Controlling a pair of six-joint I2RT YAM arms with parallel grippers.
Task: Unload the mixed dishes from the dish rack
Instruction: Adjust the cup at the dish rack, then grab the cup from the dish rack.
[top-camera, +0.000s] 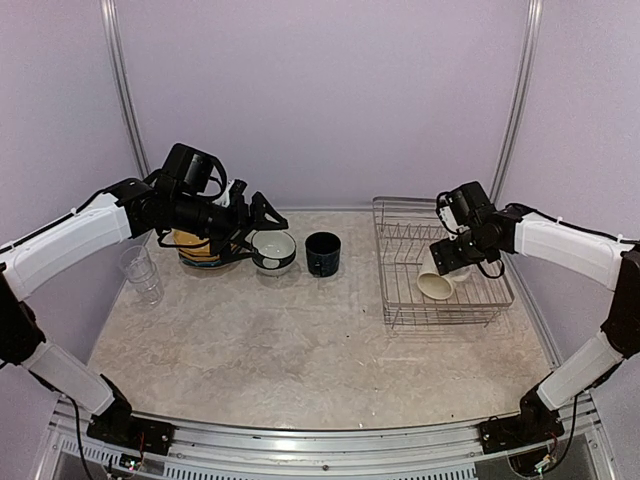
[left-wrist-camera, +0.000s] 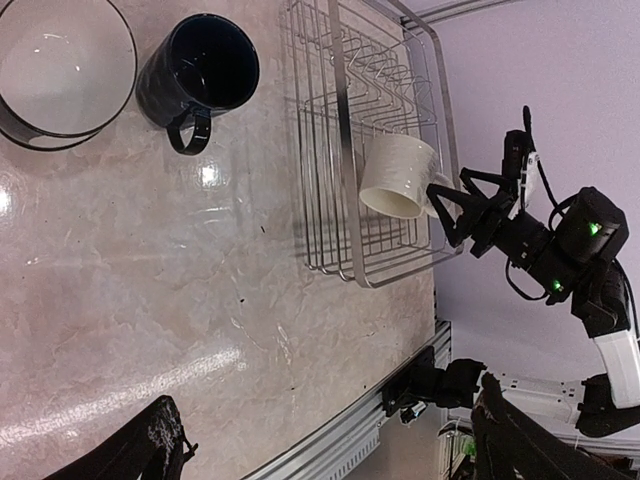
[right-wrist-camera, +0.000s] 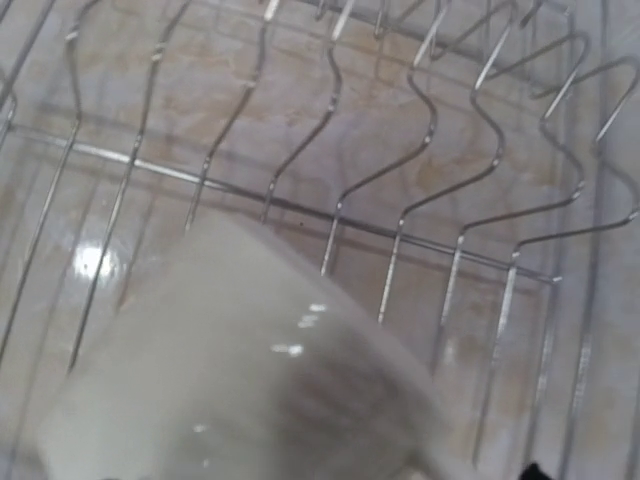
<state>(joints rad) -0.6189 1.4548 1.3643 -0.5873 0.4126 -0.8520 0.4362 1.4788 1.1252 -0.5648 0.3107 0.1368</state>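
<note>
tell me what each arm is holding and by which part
right jaws: open, holding nothing; the cream mug lies in the rack beside them, mouth facing away from them. left jaws: open, holding nothing.

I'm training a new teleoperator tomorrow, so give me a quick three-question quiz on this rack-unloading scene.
1. True or false: the navy mug stands inside the dish rack.
2. Which dish is nearest the right gripper? A) cream mug B) yellow plate C) clear glass
3. Fill in: the dish nearest the open left gripper is the ____.

Key: 1 false; 2 A; 3 dark teal bowl.
</note>
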